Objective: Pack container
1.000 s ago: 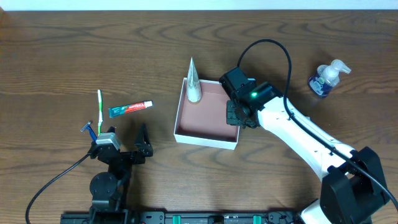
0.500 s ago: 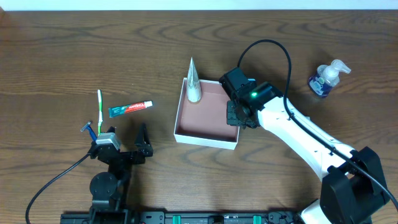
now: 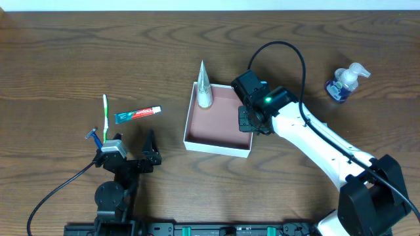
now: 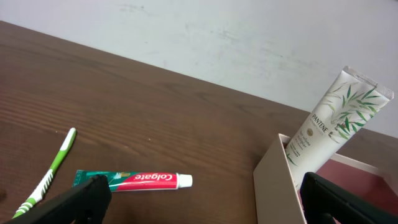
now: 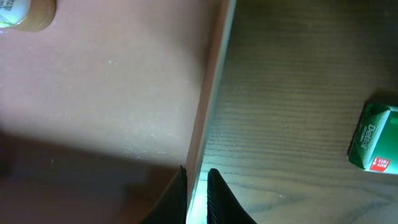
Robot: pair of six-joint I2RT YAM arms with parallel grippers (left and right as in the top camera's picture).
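Look far to the left of the container and you find a green toothbrush lying flat on the wooden table. Your left claw is there too, well to the left of the container and nearer to you. Its two fingers are spread wide apart, with nothing between them. A red and green toothpaste tube lies between the toothbrush and the container, touching neither one.

The container sits near the middle of the table. It is a flat square box with thin white walls and a pinky-brown floor. A tall white tube with green leaves on it stands in the container's far left corner, cap down and tilted.

Your right claw is at the container's right wall, on the nearer half. One finger is inside the container and one is outside. The thin wall is pinched tight between them. A small green packet lies on the table outside that wall, apart from it. Far off to the right of the container stands a small pump bottle with blue on it.
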